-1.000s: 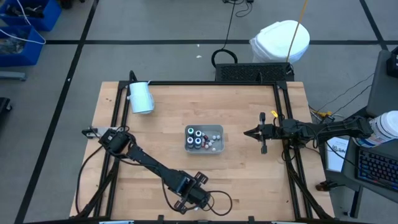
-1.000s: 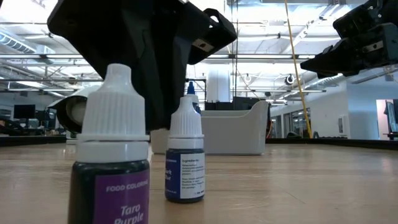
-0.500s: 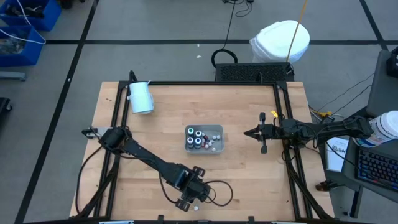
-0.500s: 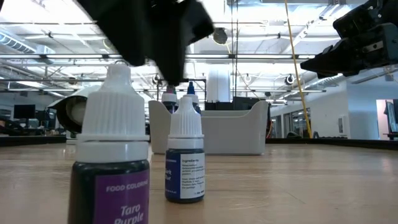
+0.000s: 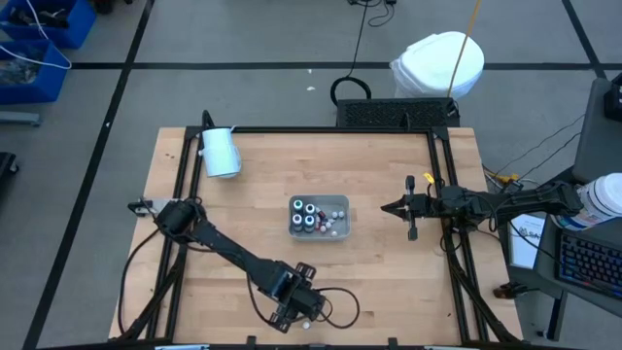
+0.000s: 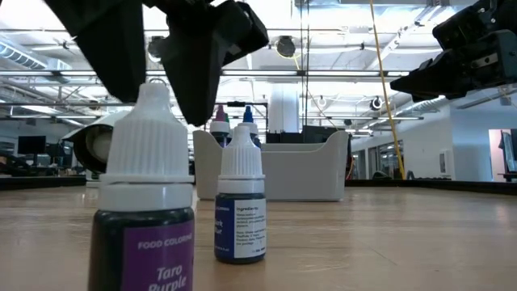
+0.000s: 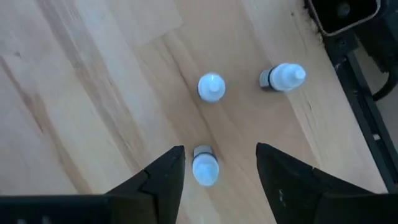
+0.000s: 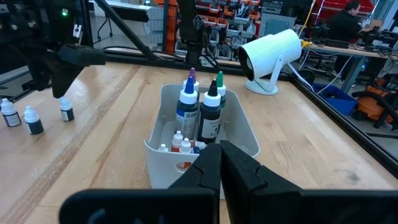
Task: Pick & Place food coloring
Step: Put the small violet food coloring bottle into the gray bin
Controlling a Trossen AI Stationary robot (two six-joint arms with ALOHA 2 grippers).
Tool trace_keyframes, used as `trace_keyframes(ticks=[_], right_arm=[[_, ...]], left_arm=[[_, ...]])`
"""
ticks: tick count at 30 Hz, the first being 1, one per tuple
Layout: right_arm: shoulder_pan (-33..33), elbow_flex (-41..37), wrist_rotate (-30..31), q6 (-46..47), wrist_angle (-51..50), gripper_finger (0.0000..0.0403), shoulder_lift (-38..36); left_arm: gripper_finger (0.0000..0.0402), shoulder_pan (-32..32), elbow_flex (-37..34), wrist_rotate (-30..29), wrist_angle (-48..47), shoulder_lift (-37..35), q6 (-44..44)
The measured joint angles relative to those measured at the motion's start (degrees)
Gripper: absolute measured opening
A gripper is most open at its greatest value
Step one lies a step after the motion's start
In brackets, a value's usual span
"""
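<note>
Left gripper (image 7: 214, 163) is hovering spread over three small bottles (image 7: 211, 87) standing at the table's (image 5: 389, 282) near edge, released, while four larger bottles (image 8: 200, 112) and tiny ones are waiting in the tray (image 8: 245, 134) mid-table; right gripper (image 5: 387, 207), pressed together, is idling beside it.

High view: overhead, straight down, whole counter (image 5: 389, 175) and floor around it. Low view: at counter level, very near two bottles (image 6: 145, 202), facing across to the tray (image 6: 299, 171) and the room. Left wrist view: looks down between its own jaws at three bottles (image 7: 211, 87) close below. Right wrist view: looks along the counter over the tray (image 8: 242, 134). Tray shared by high, low and right wrist views.
</note>
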Motion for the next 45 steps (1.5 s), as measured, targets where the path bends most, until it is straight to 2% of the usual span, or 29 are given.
trace_keyframes(ticks=[10, 35, 38, 45], right_arm=[[0.0, 0.0, 0.0, 0.0, 0.0, 0.0000, 0.0], [0.0, 0.0, 0.0, 0.0, 0.0, 0.0000, 0.0], [0.0, 0.0, 0.0, 0.0, 0.0, 0.0000, 0.0], [0.0, 0.0, 0.0, 0.0, 0.0, 0.0000, 0.0]], left_arm=[[0.0187, -0.4, 0.0, -1.2, -0.8, 3.9, 0.2], [0.0184, -0.3, -0.1, -1.5, -3.7, 3.9, 0.1], [0.0167, -0.3, -0.1, -1.5, -3.7, 3.9, 0.0], [0.0088, -0.3, -0.1, -1.5, -3.6, 3.9, 0.1]])
